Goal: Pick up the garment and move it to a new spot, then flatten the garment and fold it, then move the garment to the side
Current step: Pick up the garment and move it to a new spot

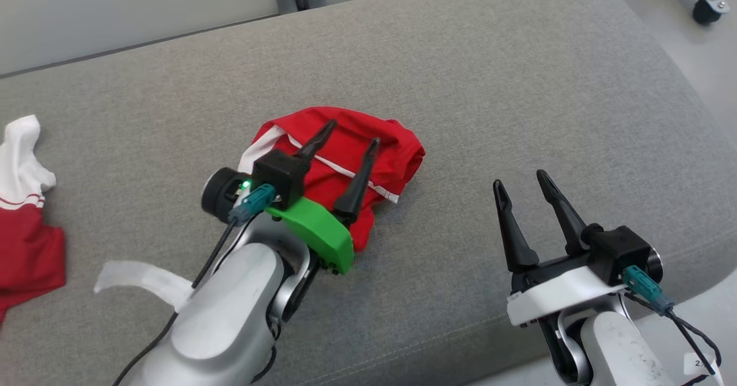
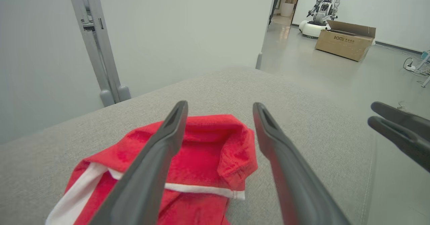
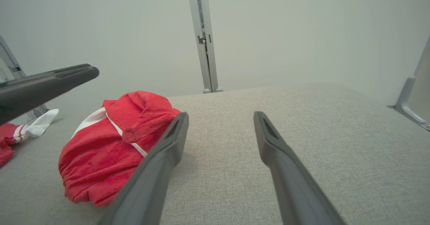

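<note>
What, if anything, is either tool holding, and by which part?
Nothing is held. Both are open: the left tool over the red garment, the right tool over the grey cushion.

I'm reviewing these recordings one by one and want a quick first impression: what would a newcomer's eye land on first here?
The crumpled red garment with white trim lies in the middle of the grey cushion. The left tool hangs open right over it, while the right tool stands open off to the right, apart from the cloth. A second red and white garment lies at the cushion's far left edge.
</note>
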